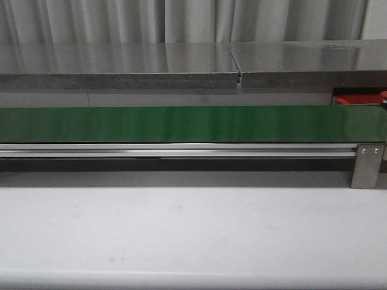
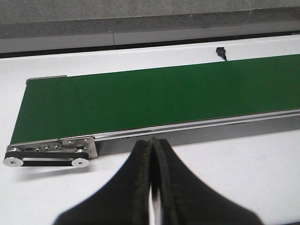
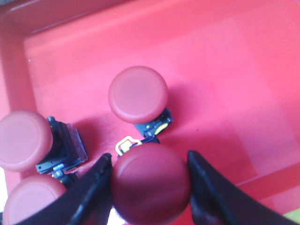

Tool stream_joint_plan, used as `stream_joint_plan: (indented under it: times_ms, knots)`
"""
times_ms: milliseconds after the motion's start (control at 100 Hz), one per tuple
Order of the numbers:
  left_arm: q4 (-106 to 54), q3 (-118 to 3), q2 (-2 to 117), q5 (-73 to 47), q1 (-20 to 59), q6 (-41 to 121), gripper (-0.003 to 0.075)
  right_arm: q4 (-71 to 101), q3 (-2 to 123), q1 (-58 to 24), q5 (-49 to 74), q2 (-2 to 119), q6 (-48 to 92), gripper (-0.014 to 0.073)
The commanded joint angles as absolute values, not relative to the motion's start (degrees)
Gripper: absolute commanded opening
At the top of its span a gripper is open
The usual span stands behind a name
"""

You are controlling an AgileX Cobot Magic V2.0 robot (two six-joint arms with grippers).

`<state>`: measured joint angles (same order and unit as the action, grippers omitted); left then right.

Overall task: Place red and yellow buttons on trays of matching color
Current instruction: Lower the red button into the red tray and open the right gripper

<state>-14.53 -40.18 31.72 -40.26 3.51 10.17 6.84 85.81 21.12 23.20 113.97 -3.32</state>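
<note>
Right hand (image 3: 151, 187) clamped on red button (image 3: 151, 180), one finger each side of cap, held over red tray (image 3: 234, 70); colours match, so likely drop-off step.
Three more red buttons (image 3: 138, 93) lie in tray, just beside held one; release needs gap to avoid stacking.
Left hand (image 2: 152, 183) fingers pressed together, empty, parked over white worktop (image 2: 243, 164) near belt (image 2: 154, 98) end, presumably waiting.
Belt bare in both views. Yellow tray, yellow buttons not visible.
</note>
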Motion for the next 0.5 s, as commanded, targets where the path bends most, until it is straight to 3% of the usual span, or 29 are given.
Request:
stream_joint_plan:
  times_ms: [0, 190, 490]
  knots:
    - [-15.71, -41.62, 31.84, -36.43, 3.88, 10.13, -0.0020, 7.06, 87.56, 21.31, 19.29, 111.29, -3.21, 0.0328]
    - [-15.71, -41.62, 31.84, -36.43, 3.88, 10.13, -0.0020, 7.06, 87.56, 21.31, 20.05, 111.87, -3.21, 0.0522]
    - [-15.71, -41.62, 31.84, -36.43, 3.88, 10.13, -0.0020, 7.00, 87.56, 21.38, 20.25, 111.60, -3.21, 0.0531]
